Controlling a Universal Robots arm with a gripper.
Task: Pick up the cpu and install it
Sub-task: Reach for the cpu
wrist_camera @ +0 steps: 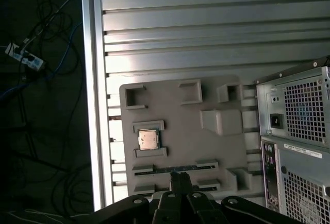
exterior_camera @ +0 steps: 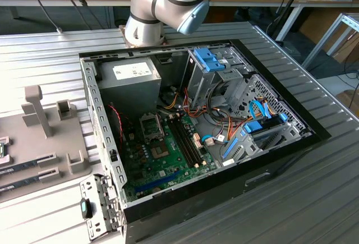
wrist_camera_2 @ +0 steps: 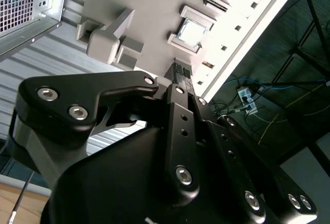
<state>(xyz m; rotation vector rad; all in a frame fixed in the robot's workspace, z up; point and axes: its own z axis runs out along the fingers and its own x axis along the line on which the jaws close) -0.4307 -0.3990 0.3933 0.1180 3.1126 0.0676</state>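
Table (exterior_camera: 56, 47): ribbed metal; grey tray (exterior_camera: 22, 137), exterior view's left.
Cpu (wrist_camera: 148, 140): in tray pocket; likely light, fragile; grasp side edges.
Gripper (wrist_camera: 179, 177): closed, empty.

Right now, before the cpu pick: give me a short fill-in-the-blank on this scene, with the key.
1. The cpu lies in a nest on the ____ fixture plate.
2. The hand hangs over that plate, ____ touching the cpu.
3. The computer case lies with its side ____, motherboard showing.
4. The memory sticks lie toward the exterior view's ____ of the case.

Missing words: grey; not; open; left.
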